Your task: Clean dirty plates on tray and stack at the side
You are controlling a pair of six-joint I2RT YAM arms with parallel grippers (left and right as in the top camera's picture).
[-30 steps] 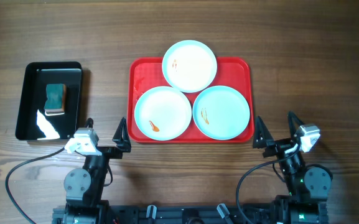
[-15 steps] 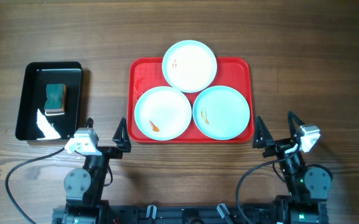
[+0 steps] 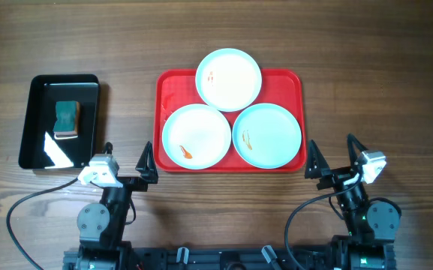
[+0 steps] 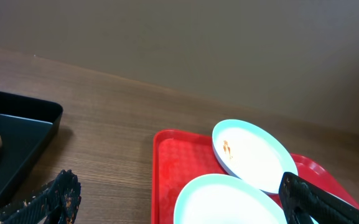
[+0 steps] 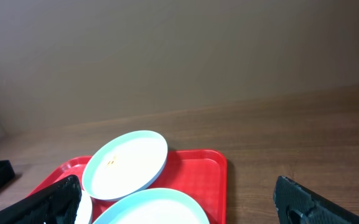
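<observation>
Overhead, red tray [image 3: 159,112]: lies mid-tabletop [image 3: 351,60], carrying all three plates.
Overhead, plates: far plate [image 3: 229,79] overhangs the tray's far rim; left plate [image 3: 197,136] and right plate [image 3: 267,135] sit side by side nearer the arms. Each shows a small orange smear.
Overhead, cleaning gear: a sponge [image 3: 67,118] rests in the black tray [image 3: 32,120], well apart to the left of the red tray.
Overhead, left pincer [image 3: 128,154]: spread wide, grasping nothing, just off the red tray's near-left corner.
Overhead, right pincer [image 3: 332,150]: likewise released and empty, just off the near-right corner.
Left wrist: both fingers splayed at the frame's lower edges, nothing between them; far plate [image 4: 254,155] with its smear, and the left plate below it; the sponge shows at the left edge.
Right wrist: fingers apart and bare; far plate [image 5: 126,163] and right plate [image 5: 151,208] lie on the red tray ahead.
Progress: by my reading, nothing is done yet. No plate is wiped, none is stacked at the side, and the sponge is untouched.
Left to do: fetch the sponge, wipe all three plates, then stack them off the tray.
</observation>
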